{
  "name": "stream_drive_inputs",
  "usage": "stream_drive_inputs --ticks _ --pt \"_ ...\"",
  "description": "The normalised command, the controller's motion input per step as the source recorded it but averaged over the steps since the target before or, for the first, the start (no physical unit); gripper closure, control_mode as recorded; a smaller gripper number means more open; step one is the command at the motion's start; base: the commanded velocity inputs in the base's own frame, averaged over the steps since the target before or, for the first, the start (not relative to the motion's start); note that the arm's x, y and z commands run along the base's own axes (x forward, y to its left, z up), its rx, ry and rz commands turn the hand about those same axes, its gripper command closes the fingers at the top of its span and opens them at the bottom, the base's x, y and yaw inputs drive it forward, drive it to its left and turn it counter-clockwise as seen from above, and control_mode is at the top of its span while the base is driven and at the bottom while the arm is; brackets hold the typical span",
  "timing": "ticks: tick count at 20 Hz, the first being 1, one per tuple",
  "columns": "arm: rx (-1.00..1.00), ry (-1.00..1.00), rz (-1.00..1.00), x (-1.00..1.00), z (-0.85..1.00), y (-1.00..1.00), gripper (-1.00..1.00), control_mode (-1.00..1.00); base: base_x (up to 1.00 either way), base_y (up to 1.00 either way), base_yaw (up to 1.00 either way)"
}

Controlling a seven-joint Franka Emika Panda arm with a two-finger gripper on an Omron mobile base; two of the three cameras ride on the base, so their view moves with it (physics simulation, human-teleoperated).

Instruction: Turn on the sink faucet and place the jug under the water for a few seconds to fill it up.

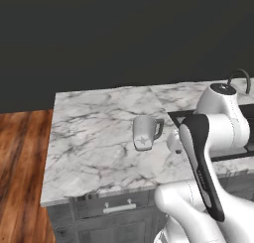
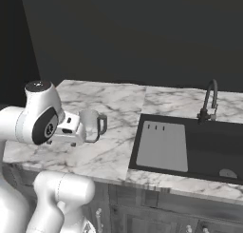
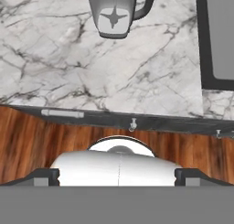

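marble counter (image 1: 94, 138) mid-frame holds upright jug (image 1: 144, 132), untouched. gripper (image 2: 76, 130) spread wide beside it. risk: careless approach nudges jug over; sink faucet (image 2: 210, 100) at right, no water running.

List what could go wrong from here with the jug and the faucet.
1. The jug stands upright on the marble counter, apart from the open gripper; a careless approach could tip it over.
2. Its dark handle faces the sink, so a grasp from that side may catch the handle.
3. The faucet stands behind the sink with no water running; its small lever may be hard to hit.
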Motion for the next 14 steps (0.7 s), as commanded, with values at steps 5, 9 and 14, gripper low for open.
stream_drive_inputs --ticks 5,9,14 --pt "0.0 0.02 0.0 0.22 0.0 0.0 -1.0 -1.0 0.0 0.0 0.0" --pt "0.0 0.0 0.0 0.14 0.0 0.0 -1.0 -1.0 0.0 0.0 0.0" --pt "0.0 0.0 0.0 0.04 0.0 0.0 -1.0 -1.0 0.0 0.0 0.0"
